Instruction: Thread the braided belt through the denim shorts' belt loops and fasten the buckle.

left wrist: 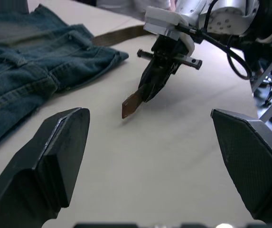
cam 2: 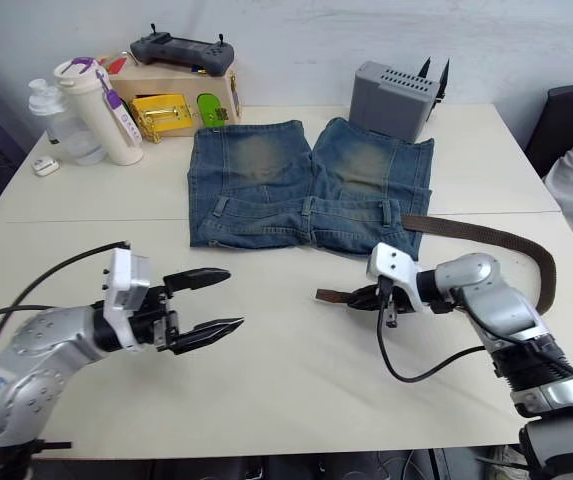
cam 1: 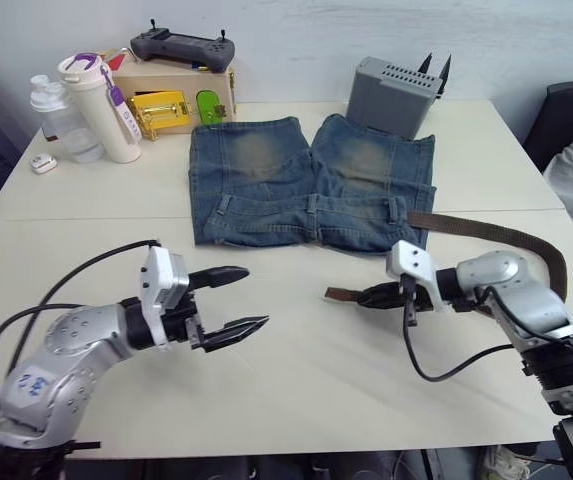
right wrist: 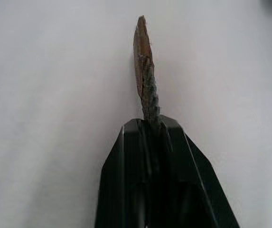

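Grey box (cam 1: 394,96), white tumbler (cam 1: 99,107), wooden box (cam 1: 178,95) at the table's (cam 1: 296,370) far edge.

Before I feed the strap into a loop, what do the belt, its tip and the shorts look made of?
The braided belt: dark brown woven cord or leather, judging by its plaited texture; matte. Its tip, clamped in the right gripper: smooth tan, likely leather, flat and stiff-looking. The denim shorts: faded blue cotton denim, with worn lighter patches and stitched seams.
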